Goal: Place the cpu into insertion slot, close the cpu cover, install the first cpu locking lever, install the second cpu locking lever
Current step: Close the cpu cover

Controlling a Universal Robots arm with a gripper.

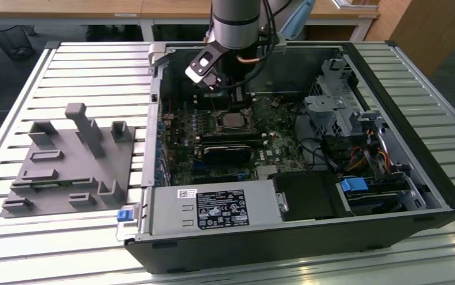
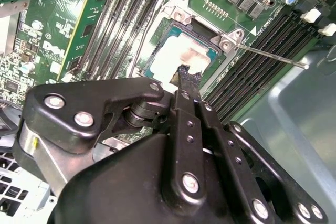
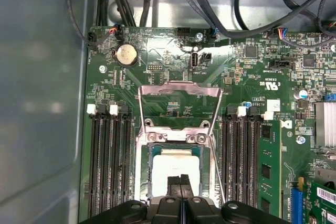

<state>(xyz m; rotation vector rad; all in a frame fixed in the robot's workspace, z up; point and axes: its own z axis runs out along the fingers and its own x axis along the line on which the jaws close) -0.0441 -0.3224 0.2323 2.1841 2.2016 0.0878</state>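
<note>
One arm reaches down into an open black case (image 1: 290, 249) that lies on a slatted metal table (image 1: 92, 65). Its gripper (image 1: 213, 88) hangs above the board inside. In both wrist views the gripper (image 3: 180, 181) (image 2: 184, 74) is clenched, the two fingers pressed flat together with nothing between them, and their tip is over the cpu (image 3: 176, 162) (image 2: 178, 56). I cannot tell whether it touches the chip. The cpu lies flat inside the slot (image 3: 140, 171), its pale metal top facing up. The cover (image 3: 178, 86) is open, tipped back from its hinge, so green board shows through its cut-out. A thin wire lever (image 2: 268, 56) sticks out from the slot's corner over the long black memory slots (image 3: 110, 161). As for writing, a white label (image 1: 219, 208) with small print sits on the power supply, and white print and marks are scattered over the board near a round coin battery (image 3: 126, 54). Beside the case stands a grey plastic fixture (image 1: 69, 172).
</note>
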